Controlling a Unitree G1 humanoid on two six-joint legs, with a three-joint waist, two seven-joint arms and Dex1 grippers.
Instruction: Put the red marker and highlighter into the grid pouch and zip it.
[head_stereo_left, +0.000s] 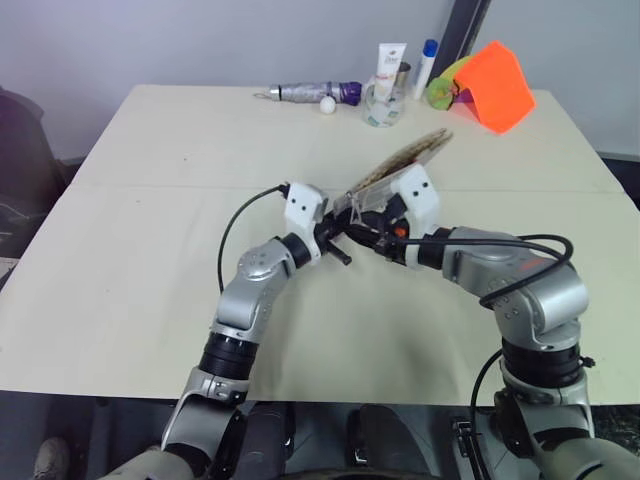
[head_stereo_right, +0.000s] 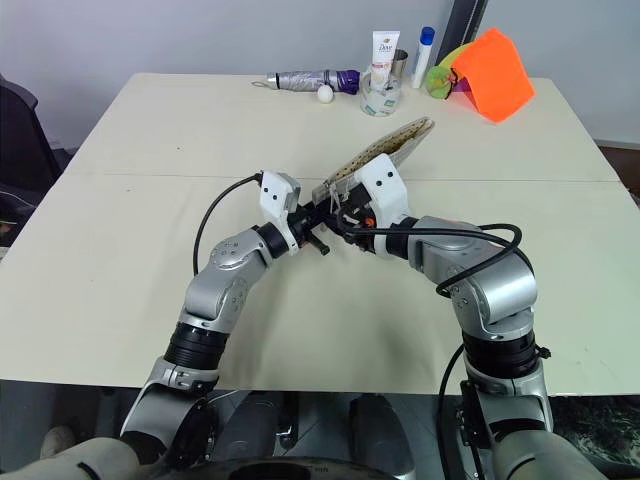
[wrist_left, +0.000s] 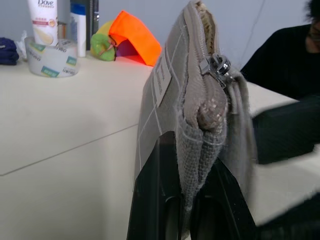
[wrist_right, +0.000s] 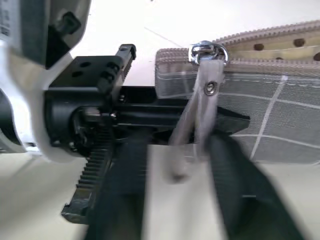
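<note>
Grid pouch (head_stereo_left: 400, 160) held up above worktop (head_stereo_left: 150, 200), left gripper (head_stereo_right: 322, 222) clamped on its corner. Right gripper (wrist_right: 192, 150) fingers nearly closed around zipper pull (wrist_right: 205, 75). Advice: draw along the teeth, left bracing.

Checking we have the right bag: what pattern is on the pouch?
Grey fabric with white grid lines, on the grid pouch; clearest in the left wrist view.

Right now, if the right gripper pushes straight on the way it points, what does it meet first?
Probably the fabric pull tab of the grey grid-lined fabric pouch, hanging between the right gripper's fingers; depth is uncertain.
</note>
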